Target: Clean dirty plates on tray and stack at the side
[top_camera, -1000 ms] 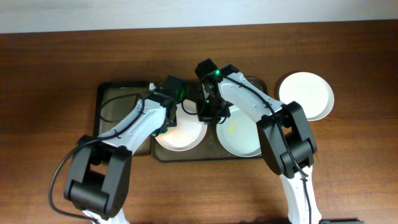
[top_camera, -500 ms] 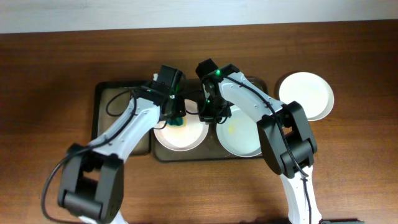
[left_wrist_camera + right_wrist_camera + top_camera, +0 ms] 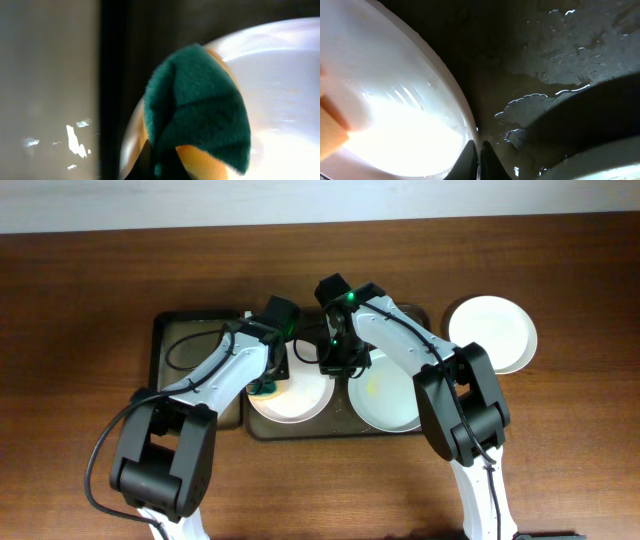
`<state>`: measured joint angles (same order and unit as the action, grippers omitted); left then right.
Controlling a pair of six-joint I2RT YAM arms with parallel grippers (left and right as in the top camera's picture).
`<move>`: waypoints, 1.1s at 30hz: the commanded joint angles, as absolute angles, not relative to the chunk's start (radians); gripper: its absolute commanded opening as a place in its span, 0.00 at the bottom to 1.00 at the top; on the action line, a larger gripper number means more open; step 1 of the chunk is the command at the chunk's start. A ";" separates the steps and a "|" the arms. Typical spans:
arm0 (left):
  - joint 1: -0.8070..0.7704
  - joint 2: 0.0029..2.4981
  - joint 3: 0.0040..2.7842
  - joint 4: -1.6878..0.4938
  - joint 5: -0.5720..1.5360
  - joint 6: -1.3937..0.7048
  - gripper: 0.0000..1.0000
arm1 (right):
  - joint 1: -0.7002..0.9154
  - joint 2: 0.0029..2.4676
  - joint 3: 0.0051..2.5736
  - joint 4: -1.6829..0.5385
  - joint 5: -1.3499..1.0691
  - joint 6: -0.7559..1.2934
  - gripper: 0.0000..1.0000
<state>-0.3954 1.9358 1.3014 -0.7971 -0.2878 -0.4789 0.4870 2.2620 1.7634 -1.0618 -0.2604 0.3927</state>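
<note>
The dark brown tray [image 3: 330, 432] holds two white plates. My left gripper [image 3: 268, 385] is shut on a green-and-yellow sponge [image 3: 200, 105] and presses it on the left rim of the left plate [image 3: 298, 400]. My right gripper [image 3: 335, 365] is shut on that plate's right rim; in the right wrist view its fingertips [image 3: 480, 157] pinch the rim of the plate [image 3: 395, 100]. The second plate [image 3: 392, 400], with a yellowish smear, lies at the tray's right. A third plate [image 3: 492, 333] sits on the table to the right of the tray.
A smaller black tray [image 3: 185, 370] lies against the brown tray's left side. The brown tray's floor [image 3: 560, 65] is wet between the plates. Both arms cross over the tray's back half.
My left gripper has swept the sponge from near the plate's middle out to its left rim. My right gripper has kept its hold on the rim.
</note>
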 commanded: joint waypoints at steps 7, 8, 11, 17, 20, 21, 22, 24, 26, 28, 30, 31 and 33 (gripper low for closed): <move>-0.381 1.689 1.335 -0.855 -0.472 -0.539 0.00 | 0.482 2.284 1.771 -1.060 -0.209 0.398 0.04; -0.381 1.654 1.334 -0.855 -0.458 -0.538 0.00 | 0.482 2.284 1.777 -1.060 -0.213 0.398 0.04; -0.369 1.549 1.334 -0.863 -0.436 -0.538 0.00 | 0.482 2.274 1.802 -1.061 -0.236 0.398 0.04; -0.260 1.451 1.334 -0.916 -0.324 -0.537 0.00 | 0.485 2.172 1.861 -1.063 -0.222 0.361 0.04; -0.196 1.453 1.322 -0.934 -0.294 -0.537 0.00 | 0.491 2.097 1.887 -1.074 -0.167 0.321 0.04; -0.176 1.454 1.317 -0.940 -0.287 -0.537 0.00 | 0.498 2.064 1.895 -1.087 -0.099 0.321 0.04; -0.157 1.454 1.312 -0.944 -0.276 -0.535 0.00 | 0.505 2.046 1.900 -1.096 -0.054 0.321 0.04; -0.126 1.454 1.309 -0.962 -0.238 -0.530 0.00 | 0.530 1.994 1.904 -1.108 0.072 0.297 0.04; -0.106 1.454 1.309 -0.982 -0.199 -0.525 0.00 | 0.566 1.946 1.904 -1.112 0.198 0.242 0.04; -0.102 1.454 1.309 -0.986 -0.202 -0.518 0.00 | 0.599 1.918 1.904 -1.112 0.312 0.210 0.04; -0.102 1.454 1.309 -0.985 -0.205 -0.519 0.00 | 0.641 1.898 1.904 -1.113 0.457 0.171 0.04; -0.102 1.455 1.309 -0.984 -0.206 -0.518 0.00 | 0.667 1.892 1.904 -1.112 0.549 0.142 0.04; -0.102 1.456 1.309 -0.984 -0.206 -0.518 0.00 | 0.714 1.892 1.904 -1.111 0.715 0.097 0.04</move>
